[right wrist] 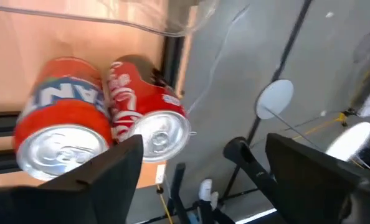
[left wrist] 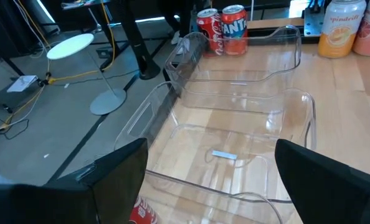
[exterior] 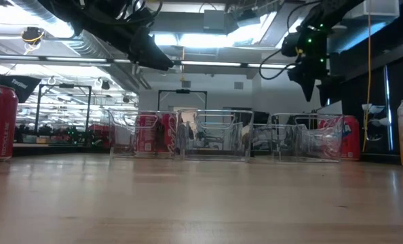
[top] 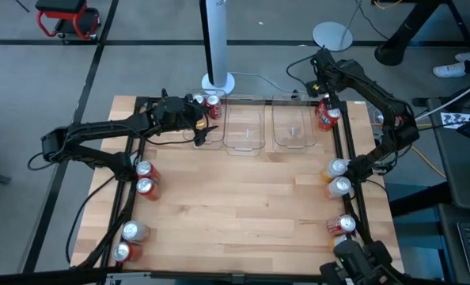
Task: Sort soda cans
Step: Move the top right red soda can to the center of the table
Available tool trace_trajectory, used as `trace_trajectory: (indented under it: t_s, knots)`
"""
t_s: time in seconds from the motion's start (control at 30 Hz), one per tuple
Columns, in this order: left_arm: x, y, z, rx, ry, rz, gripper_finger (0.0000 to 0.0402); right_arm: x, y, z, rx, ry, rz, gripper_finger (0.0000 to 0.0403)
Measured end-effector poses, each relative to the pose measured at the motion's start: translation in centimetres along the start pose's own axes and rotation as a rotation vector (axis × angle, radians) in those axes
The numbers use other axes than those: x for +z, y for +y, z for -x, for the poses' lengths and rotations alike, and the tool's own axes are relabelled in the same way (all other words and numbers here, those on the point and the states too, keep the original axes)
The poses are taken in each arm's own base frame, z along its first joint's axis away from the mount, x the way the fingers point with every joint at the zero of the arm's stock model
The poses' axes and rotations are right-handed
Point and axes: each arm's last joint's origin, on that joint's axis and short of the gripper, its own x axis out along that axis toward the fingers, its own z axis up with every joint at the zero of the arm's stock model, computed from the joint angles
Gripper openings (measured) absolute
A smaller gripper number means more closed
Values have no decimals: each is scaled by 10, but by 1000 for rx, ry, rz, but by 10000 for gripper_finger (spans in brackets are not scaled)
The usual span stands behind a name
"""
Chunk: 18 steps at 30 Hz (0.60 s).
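My left gripper (top: 202,127) (left wrist: 210,186) is open and hovers above the leftmost of three clear bins (left wrist: 235,124). Red cans (top: 211,103) (exterior: 147,132) stand in that bin at its far end, and one shows just below the fingers (left wrist: 141,211). My right gripper (top: 324,89) (right wrist: 203,180) is open and raised above an orange Fanta can (right wrist: 63,130) and a red cola can (right wrist: 151,118). These two (top: 327,115) stand upright on the table beside the rightmost bin. Neither gripper touches a can.
Several cans stand along the table's left edge (top: 144,178) (top: 128,241), and several more along its right edge (top: 338,178) (top: 343,227). The middle bin (top: 244,128) and the rightmost bin (top: 293,127) sit at the far edge. A white pole base (top: 217,81) stands behind them. Bare wood lies in the middle (top: 243,206).
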Motion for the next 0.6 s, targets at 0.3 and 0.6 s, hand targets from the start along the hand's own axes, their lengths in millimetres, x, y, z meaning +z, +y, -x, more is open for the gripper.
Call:
trace_trajectory:
  t_s: [0.3,0.6]
  knots:
    - [0,0,0,0,0,3,337,0,-1,-1,-15,19,-28,346]
    - [0,0,0,0,0,3,337,10,-4,-26,43,77,-33,347]
